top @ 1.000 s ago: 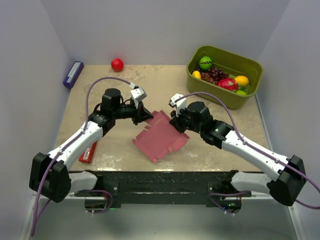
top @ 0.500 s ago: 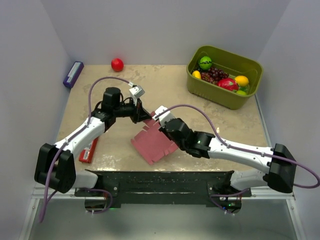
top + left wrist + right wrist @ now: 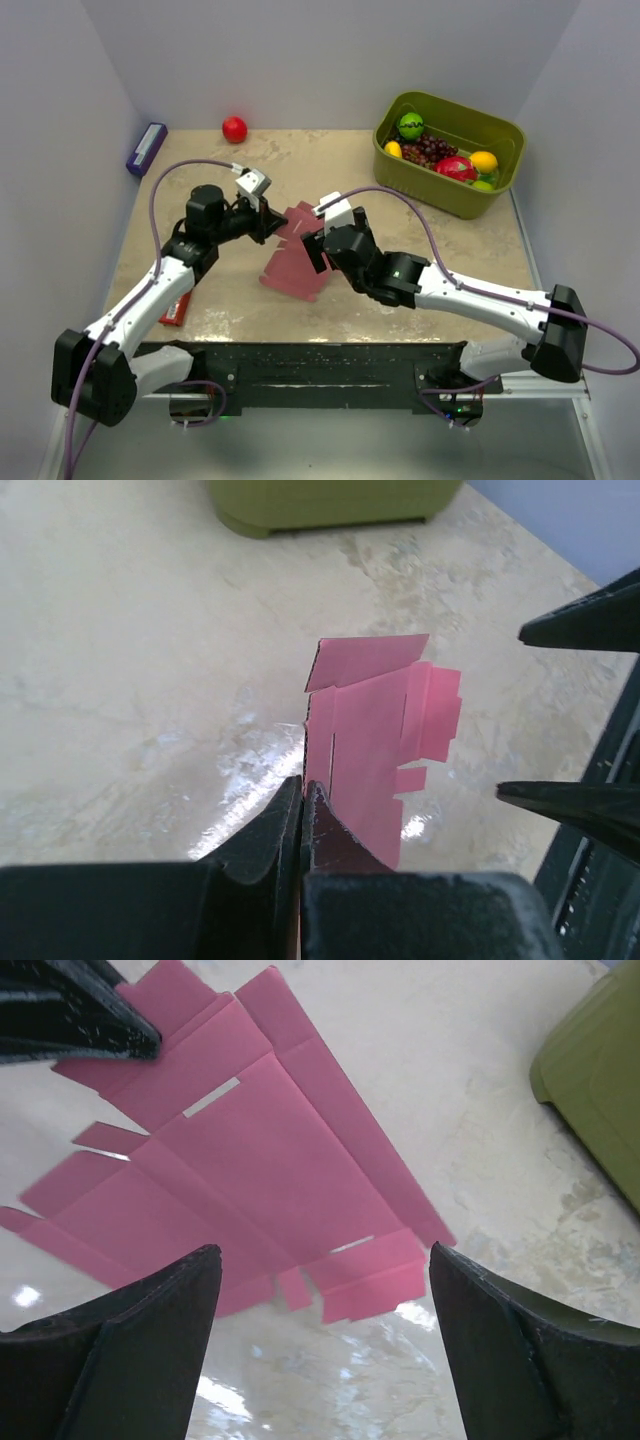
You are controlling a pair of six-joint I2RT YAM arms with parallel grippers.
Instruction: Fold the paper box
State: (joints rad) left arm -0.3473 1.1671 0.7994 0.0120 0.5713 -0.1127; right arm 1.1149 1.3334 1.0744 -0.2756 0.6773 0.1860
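Observation:
The pink paper box is a flat creased blank, tilted up off the tan table. My left gripper is shut on its far left edge; in the left wrist view the fingers pinch the paper box edge-on. My right gripper hovers over the blank's right side, open. In the right wrist view its gripper straddles the notched tabs of the paper box without touching them. The left gripper's fingers show at the top left there.
A green bin with toy fruit stands at the back right. A red ball lies at the back, a purple box by the left wall, and a red flat packet under the left arm.
My right gripper has let go of the blank and opened wide, shifting left. The left gripper has pulled the blank left and back, keeping its grip.

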